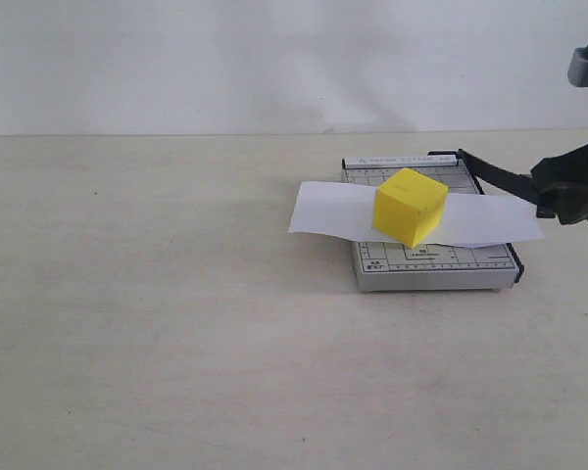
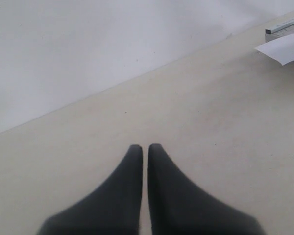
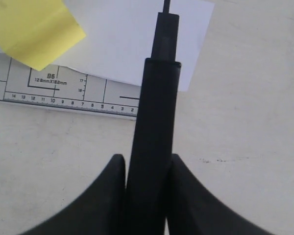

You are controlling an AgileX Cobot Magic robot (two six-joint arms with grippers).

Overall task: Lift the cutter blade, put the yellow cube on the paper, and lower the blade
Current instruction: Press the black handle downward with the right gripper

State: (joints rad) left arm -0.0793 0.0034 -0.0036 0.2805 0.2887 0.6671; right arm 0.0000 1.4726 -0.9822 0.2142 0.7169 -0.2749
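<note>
Yellow and plain, the bright cube [image 1: 410,206] is sitting on the white rectangular sheet of paper [image 1: 328,208], roughly over the middle of the small grey gridded trimmer base [image 1: 431,259]. One of its corners is pointing toward the exterior camera. The sheet is lying crosswise on the base, with both ends reaching past the base's sides. The long thin black cutter blade [image 1: 500,174] is standing lifted off the base, slanting up and out to the right from its hinge at the far corner. Its thicker rounded handle end is running into the right gripper [image 1: 554,191] at the right edge of the scene. In the right wrist view that gripper's jaws are pressing on either side of the handle, clamping it. The cube, the paper and the base's printed ruler are lying beyond it. The left gripper [image 2: 145,149] is hanging over bare pale desk [image 1: 176,323] well away from the trimmer, with its jaws closed together and holding nothing.
</note>
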